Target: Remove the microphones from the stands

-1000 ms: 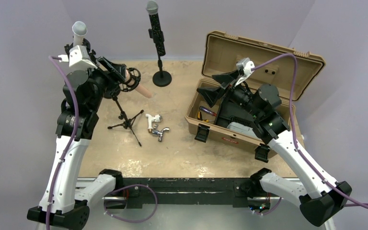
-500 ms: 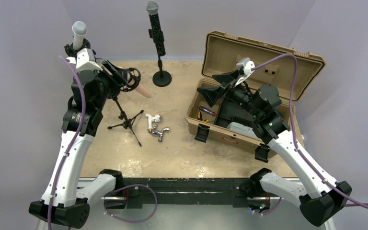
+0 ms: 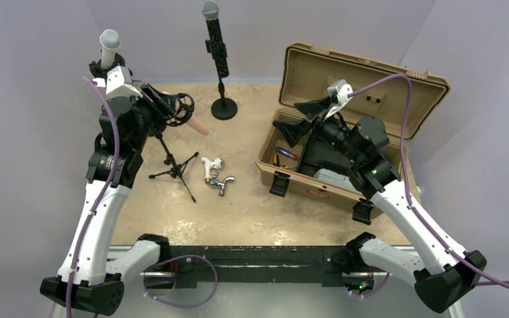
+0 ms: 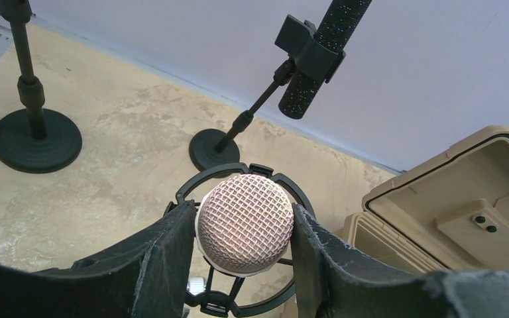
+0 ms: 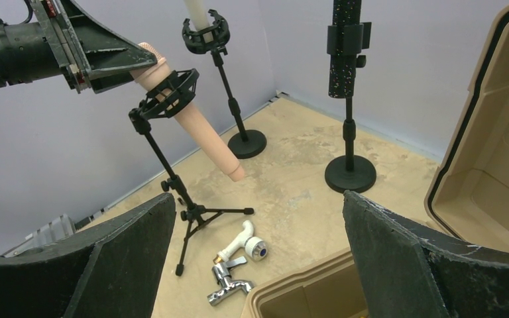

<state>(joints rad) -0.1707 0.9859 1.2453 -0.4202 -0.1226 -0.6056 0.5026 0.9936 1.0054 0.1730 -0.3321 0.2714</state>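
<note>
Count: three microphones, each on its own stand; one case; two loose plumbing pieces.

1. Task item: peach-pink smooth plastic microphone with a round pink mesh head (image 5: 197, 127). It sits tilted in the black ring-shaped shock mount (image 3: 184, 106) of a black metal tripod stand (image 3: 172, 162), tail pointing down to the right.
2. White cylindrical microphone with a grey mesh head (image 3: 109, 46), upright in a black clip at the far left corner.
3. Black speckled microphone with a grey mesh head (image 3: 216, 43), upright on a slim black pole with a flat round base (image 3: 224, 108).

My left hand (image 3: 169, 105) is at the mesh head. In the left wrist view its two rough black fingers (image 4: 166, 258) flank the head and touch it on both sides, so I read it as closed on the microphone, which is not yet out of the mount.

My right hand (image 3: 298, 120) stands wide open and holds nothing. It hangs over the tan ribbed hard plastic case (image 3: 371, 73), which has its lid up.

The small red label on the case front is too small to read.

On the mottled sandy table (image 3: 252, 205), near the tripod feet: one white plastic pipe fitting (image 3: 207, 165) and one shiny chrome tap (image 3: 221, 183), just beside each other.
</note>
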